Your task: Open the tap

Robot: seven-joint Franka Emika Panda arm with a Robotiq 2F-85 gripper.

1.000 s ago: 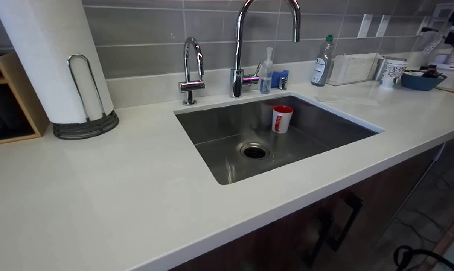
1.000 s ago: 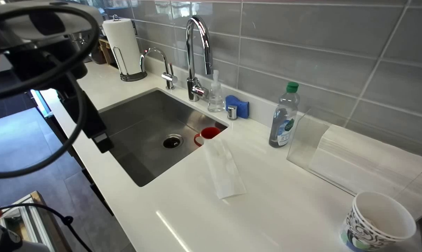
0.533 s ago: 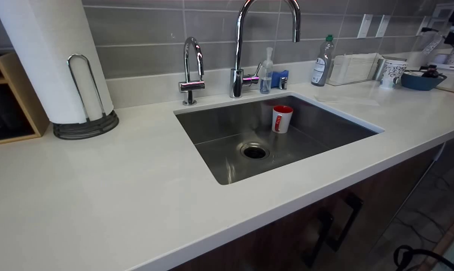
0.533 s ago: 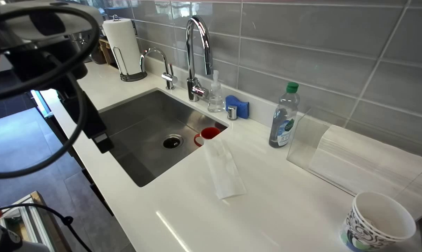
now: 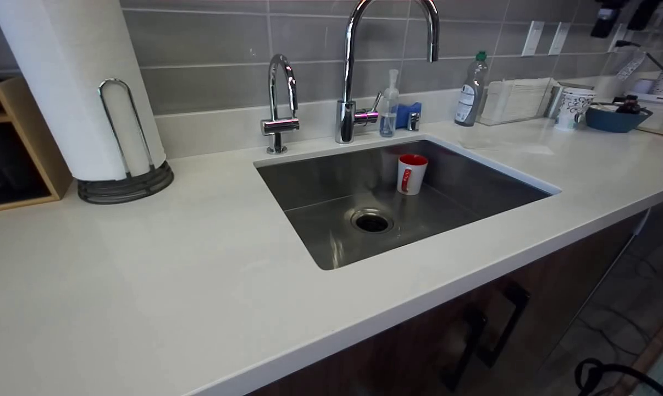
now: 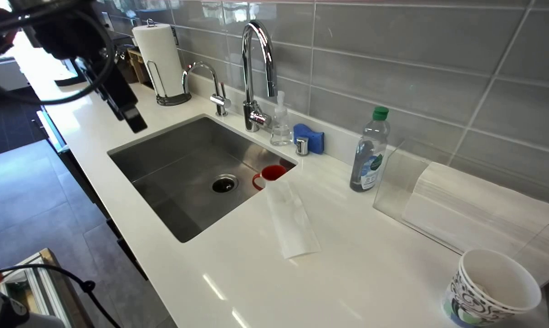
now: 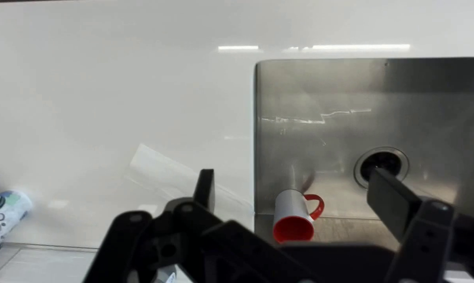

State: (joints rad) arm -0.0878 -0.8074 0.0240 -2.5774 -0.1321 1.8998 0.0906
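The tap, a tall chrome gooseneck faucet, stands behind the sink in both exterior views (image 5: 349, 66) (image 6: 247, 68). Its side lever (image 5: 367, 116) is at the base, beside a clear pump bottle. The tap is out of the wrist view. My gripper is open and empty in the wrist view (image 7: 294, 186), its two fingers wide apart above the sink's edge. In an exterior view its fingertips (image 5: 623, 22) hang at the top right, well apart from the tap. It also shows at the left in an exterior view (image 6: 135, 119), in the air above the counter.
A white and red mug (image 7: 290, 208) stands in the steel sink (image 5: 331, 242). A short chrome tap (image 5: 279, 104), soap pump (image 5: 387, 110), blue sponge (image 6: 313, 139), dish-soap bottle (image 6: 370, 150), napkin holder (image 6: 475, 205) and paper cups (image 6: 488, 287) stand around it. A paper towel roll (image 5: 84, 88) stands beyond.
My gripper has moved higher in an exterior view. At the top right of an exterior view, its two fingers have come further into the picture. The tap and mug have not moved.
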